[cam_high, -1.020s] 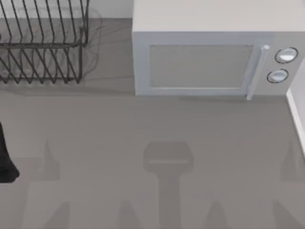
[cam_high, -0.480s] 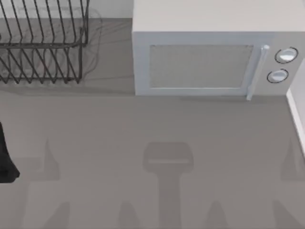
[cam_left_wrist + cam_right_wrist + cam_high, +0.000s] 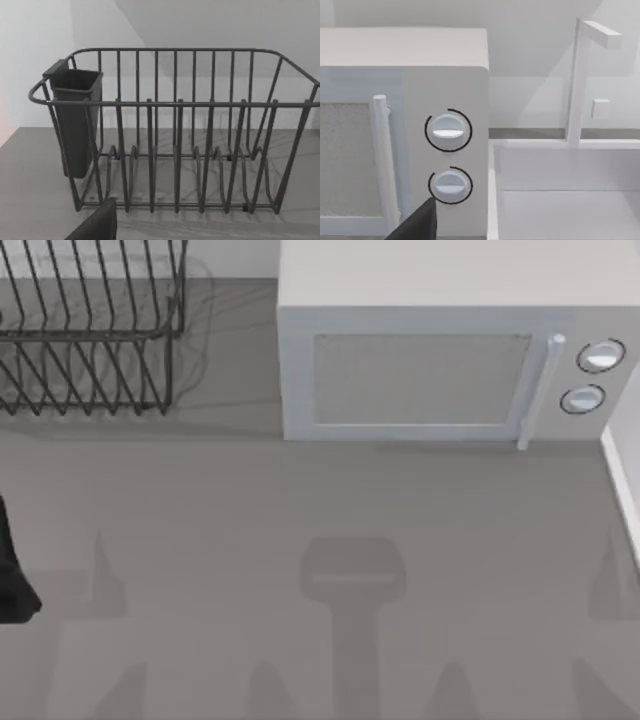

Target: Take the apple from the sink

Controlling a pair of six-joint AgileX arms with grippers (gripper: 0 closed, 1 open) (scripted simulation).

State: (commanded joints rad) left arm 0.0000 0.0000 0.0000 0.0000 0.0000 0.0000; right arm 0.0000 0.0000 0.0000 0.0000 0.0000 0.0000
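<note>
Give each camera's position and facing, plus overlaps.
Top: above the counter, looking down at rack and microwave; dark arm part at the left edge.
Left wrist: faces the rack; dark gripper part low.
Right wrist: faces microwave dials, sink, faucet.
Shared: rack, microwave.

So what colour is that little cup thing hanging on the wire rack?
Dark grey cup, clearest in the left wrist view.

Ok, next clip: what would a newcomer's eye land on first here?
Probably the big white microwave at the back of the counter, right of middle, with its two round knobs. Next, the dark wire dish rack at the back left, with a dark cup hung on one end. The right wrist view also shows a white sink with a faucet beside the microwave.
</note>
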